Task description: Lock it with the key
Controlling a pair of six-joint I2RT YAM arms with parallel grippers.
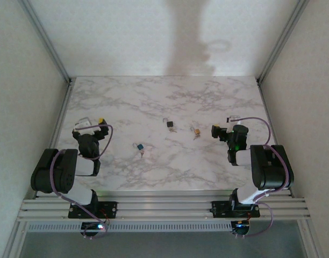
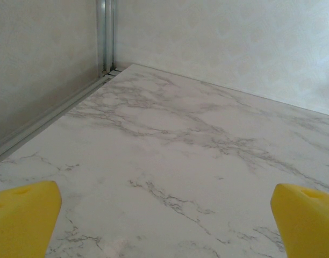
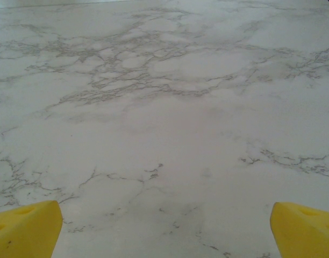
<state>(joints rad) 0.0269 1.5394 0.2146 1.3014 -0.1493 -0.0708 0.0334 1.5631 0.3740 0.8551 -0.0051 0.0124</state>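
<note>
Marble table (image 1: 154, 102) | three tiny locks (image 1: 169, 124), details indistinct | left hand (image 1: 93, 123) wide apart | right hand (image 1: 224, 124) wide apart

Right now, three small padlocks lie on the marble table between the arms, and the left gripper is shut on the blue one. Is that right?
No. The left gripper is open and empty, as the left wrist view shows. The blue padlock lies free on the table.

Robotics lab test cell: a marble-look counter (image 1: 154, 102) boxed in by plain white panels (image 1: 19, 80) and framed with aluminium rails (image 1: 164, 207).
</note>
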